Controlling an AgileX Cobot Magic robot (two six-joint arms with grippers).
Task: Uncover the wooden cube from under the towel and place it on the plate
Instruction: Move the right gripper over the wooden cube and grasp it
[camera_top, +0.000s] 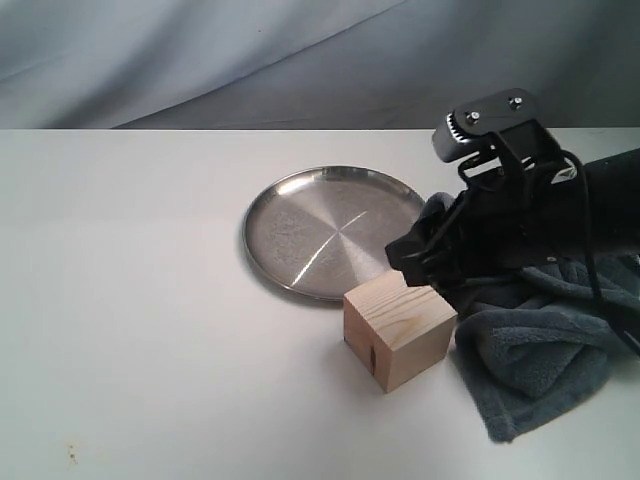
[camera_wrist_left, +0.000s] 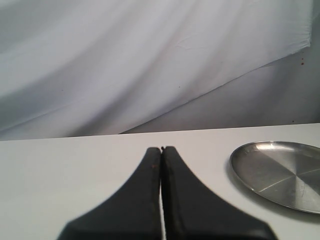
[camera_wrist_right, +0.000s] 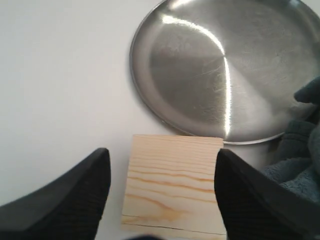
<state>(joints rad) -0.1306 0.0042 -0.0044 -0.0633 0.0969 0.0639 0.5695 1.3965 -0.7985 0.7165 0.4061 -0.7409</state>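
I'm holding the right claw (camera_wrist_right: 162, 152) partly open above the wooden cube (camera_top: 398, 335), which is sitting on the worktop (camera_top: 150, 300) just beside the steel plate (camera_top: 300, 200) and grey-blue towel (camera_top: 540, 350), while the left claw (camera_wrist_left: 161, 149) is sitting clenched.

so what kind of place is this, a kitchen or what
Most likely a robot lab test bench, not a kitchen: a plain white table, a draped cloth backdrop, and staged props only, a wooden cube, metal plate and grey-blue towel, plus the right gripper.
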